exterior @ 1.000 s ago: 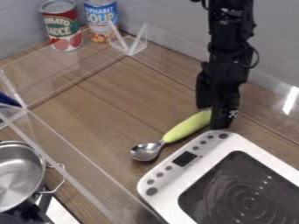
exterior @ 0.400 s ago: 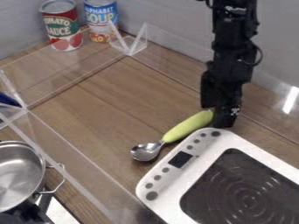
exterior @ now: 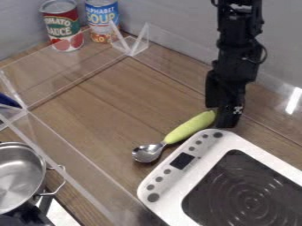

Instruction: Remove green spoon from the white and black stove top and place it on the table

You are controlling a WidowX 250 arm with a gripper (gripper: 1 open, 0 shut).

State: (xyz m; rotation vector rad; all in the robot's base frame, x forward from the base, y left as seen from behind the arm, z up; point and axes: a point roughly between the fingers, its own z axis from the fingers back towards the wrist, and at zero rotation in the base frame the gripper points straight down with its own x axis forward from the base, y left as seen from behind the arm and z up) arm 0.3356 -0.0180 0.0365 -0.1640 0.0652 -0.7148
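Now the pincer (exterior: 228, 113) sits a little higher and further back than it did a second ago, lifting away from the green spoon (exterior: 175, 137), which has not shifted at all over that time. Its fingers hold nothing; whether they are spread or closed is hard to make out against the dark arm, so I cannot tell. To my eye this means the placing is done: the spoon lies flat on the desk (exterior: 118, 97), off the black glass of the white and black stove top (exterior: 230, 181), though the tip of its handle ends just beside the stove's white corner. The spoon itself shows a thick yellow-green handle running up and to the right, and a small shiny round bowl at the lower left, facing up and catching the light.
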